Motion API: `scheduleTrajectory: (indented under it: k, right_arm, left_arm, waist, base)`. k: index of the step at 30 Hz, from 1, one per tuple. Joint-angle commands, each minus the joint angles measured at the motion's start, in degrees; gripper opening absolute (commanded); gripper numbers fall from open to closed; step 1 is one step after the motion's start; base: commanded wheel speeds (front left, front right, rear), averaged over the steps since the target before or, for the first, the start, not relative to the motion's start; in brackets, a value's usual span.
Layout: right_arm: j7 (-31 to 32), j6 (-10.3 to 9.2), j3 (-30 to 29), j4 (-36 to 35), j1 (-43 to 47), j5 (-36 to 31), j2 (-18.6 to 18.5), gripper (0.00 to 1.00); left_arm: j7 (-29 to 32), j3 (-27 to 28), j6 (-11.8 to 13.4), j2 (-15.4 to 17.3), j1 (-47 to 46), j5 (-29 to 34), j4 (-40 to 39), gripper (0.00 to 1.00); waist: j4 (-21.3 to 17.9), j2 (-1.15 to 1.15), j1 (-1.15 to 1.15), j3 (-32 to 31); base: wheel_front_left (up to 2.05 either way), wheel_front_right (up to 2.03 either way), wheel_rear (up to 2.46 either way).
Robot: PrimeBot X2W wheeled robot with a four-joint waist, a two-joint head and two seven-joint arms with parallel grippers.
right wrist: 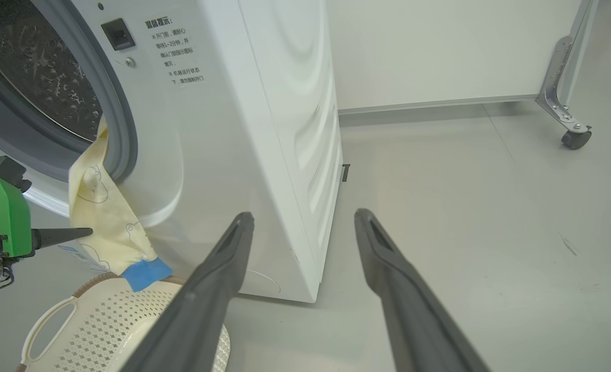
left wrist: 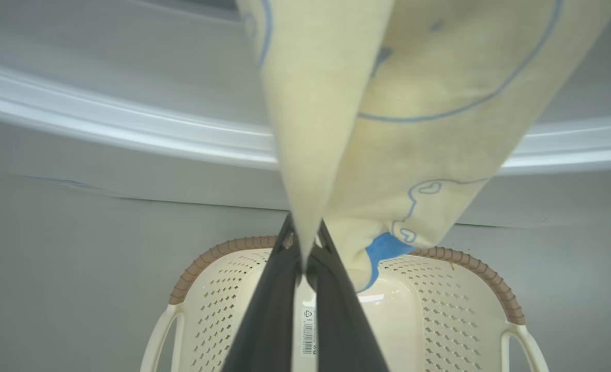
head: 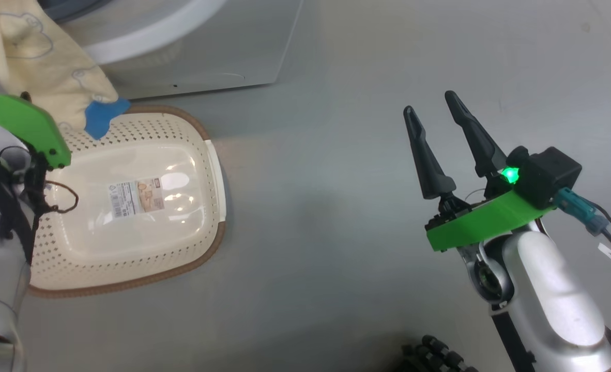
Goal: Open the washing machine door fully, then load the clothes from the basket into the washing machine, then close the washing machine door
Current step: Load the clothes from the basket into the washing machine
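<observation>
The washing machine [right wrist: 264,129] stands open at 11 o'clock of the basket [head: 202,170], so the clothes [head: 42,62] hang draped over its grey gasket [right wrist: 122,119], likely half-loaded. The left fingers [left wrist: 279,289] pinch a fold, cloth fanning toward 12 o'clock from their tips, blue trim [left wrist: 383,253] at 3 o'clock. The right fingers [head: 424,155] hang spread and holding nothing, well apart at the basket's 3 o'clock.

Head view looks steeply down from above on the floor [head: 336,206] and the basket [head: 155,129]; left wrist view, close along the left pincer [left wrist: 304,235], meets the same basket (the clothes [left wrist: 388,129] hang near its lens); right wrist view, low, faces the washing machine [right wrist: 264,129] and basket corner.
</observation>
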Motion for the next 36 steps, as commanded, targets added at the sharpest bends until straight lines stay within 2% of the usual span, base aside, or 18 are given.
scheduleTrajectory:
  k: [1, 9, 12, 16, 20, 24, 28, 36]
  right_arm:
    - [-0.54, 0.09, 0.64, -1.66, 1.75, -0.2, -0.29, 1.0]
    - [-0.54, 0.09, 0.04, -1.55, 3.43, -0.6, -0.29, 1.0]
    - [-0.54, 0.09, -0.04, -1.67, 3.87, -0.34, -0.29, 1.0]
    - [-0.54, 0.09, 0.53, -1.93, 3.9, 0.12, -0.29, 1.0]
    - [-0.54, 0.09, 1.05, -2.35, 3.27, 0.96, -0.29, 1.0]
    - [-0.54, 0.09, 1.73, -2.75, 2.48, 2.22, -0.29, 1.0]
    - [-0.54, 0.09, 2.45, -2.98, 1.73, 3.61, -0.29, 1.0]
    - [-0.54, 0.09, 4.14, -3.63, 0.23, 6.31, -0.29, 1.0]
  left_arm:
    - [0.28, 0.82, -0.21, 2.23, -1.45, -0.51, -0.92, 0.0]
    - [13.17, -3.0, -1.07, 3.67, -3.93, -3.93, -9.81, 0.0]
    - [18.74, -4.5, -1.09, 6.66, -3.85, -7.37, -18.1, 0.0]
    - [24.64, -3.79, -1.09, 11.96, -4.22, -10.89, -28.6, 0.0]
    - [28.49, -2.15, 0.75, 15.82, -5.18, -11.66, -36.05, 0.0]
    - [29.07, -1.23, 2.82, 18.74, -6.62, -10.47, -40.67, 0.0]
    - [27.46, -0.76, 4.01, 20.78, -8.7, -8.55, -41.99, 0.0]
    - [18.84, -0.91, 5.03, 24.14, -14.68, -2.46, -39.77, 0.0]
  waist:
    - [0.7, 0.0, 0.0, -0.63]
    - [2.35, 0.0, 0.0, -2.62]
    - [2.42, 0.0, 0.0, -3.05]
    - [1.66, 0.0, 0.0, -2.85]
    - [0.18, 0.0, 0.0, -1.44]
    - [-1.95, 0.0, 0.0, 0.6]
    - [-4.2, 0.0, 0.0, 2.72]
    - [-8.6, 0.0, 0.0, 6.4]
  base:
    - [0.0, 0.0, 0.0]
    - [0.0, 0.0, 0.0]
    - [0.0, 0.0, 0.0]
    - [0.0, 0.0, 0.0]
    - [0.0, 0.0, 0.0]
    - [0.0, 0.0, 0.0]
    - [0.0, 0.0, 0.0]
    - [0.0, 0.0, 0.0]
